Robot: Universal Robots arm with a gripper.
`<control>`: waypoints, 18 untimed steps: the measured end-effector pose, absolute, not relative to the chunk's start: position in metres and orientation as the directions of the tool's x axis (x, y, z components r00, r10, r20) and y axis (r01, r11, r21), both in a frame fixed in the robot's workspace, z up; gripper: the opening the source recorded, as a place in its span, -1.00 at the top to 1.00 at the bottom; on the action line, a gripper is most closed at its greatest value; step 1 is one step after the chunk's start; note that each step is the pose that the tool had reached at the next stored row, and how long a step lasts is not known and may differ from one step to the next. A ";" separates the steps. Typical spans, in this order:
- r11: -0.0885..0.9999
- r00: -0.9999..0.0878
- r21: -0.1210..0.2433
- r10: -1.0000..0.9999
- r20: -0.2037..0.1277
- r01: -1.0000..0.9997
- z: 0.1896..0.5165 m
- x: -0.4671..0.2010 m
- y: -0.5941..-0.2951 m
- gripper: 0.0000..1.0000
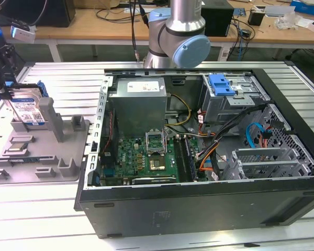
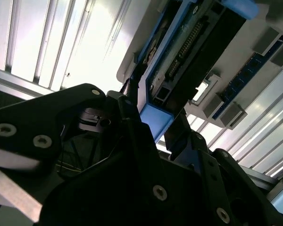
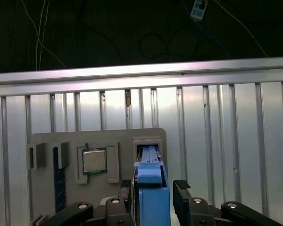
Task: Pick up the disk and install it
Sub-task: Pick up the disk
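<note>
— What does the exterior view give?
— A gray holder tray (image 1: 52, 167) lies on the slatted table (image 1: 42, 230), to the exterior view's left of the open computer case (image 1: 199, 204). The disk (image 1: 27, 111) stands on edge in a slot at the tray's far corner. The gripper (image 1: 5, 89) hangs right over it, reaching down around its top.

— And the second wrist view?
— The blue frame of the disk (image 2: 155, 117) runs up between the dark fingers (image 2: 134, 136), with the tray behind it.

— Has it got hold of the disk?
— In the first wrist view the disk (image 3: 151, 195) sits in its tray slot between the two fingers (image 3: 181, 186). A thin gap shows on one side, so the gripper (image 3: 152, 184) looks partly open and not yet clamped. The other side is too dark to be sure. A square chip (image 3: 94, 160) rests in a pocket of the tray (image 3: 118, 141), just beside the disk's slot
</note>
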State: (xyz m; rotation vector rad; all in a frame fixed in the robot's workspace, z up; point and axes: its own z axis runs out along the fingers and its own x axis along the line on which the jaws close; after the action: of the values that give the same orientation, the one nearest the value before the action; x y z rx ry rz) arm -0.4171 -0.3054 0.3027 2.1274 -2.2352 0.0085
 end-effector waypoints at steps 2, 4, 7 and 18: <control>0.050 -0.048 0.034 -0.998 0.044 -0.998 0.302 -0.417 -0.305 0.04; 0.050 -0.048 0.034 -0.998 0.044 -0.998 0.302 -0.417 -0.305 0.04; 0.050 -0.048 0.034 -0.998 0.044 -0.998 0.301 -0.417 -0.305 0.04; 0.049 -0.048 0.034 -0.998 0.044 -0.998 0.301 -0.417 -0.305 0.21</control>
State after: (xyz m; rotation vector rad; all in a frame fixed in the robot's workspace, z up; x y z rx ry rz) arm -0.4171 -0.3054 0.3006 2.1283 -2.2343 0.0086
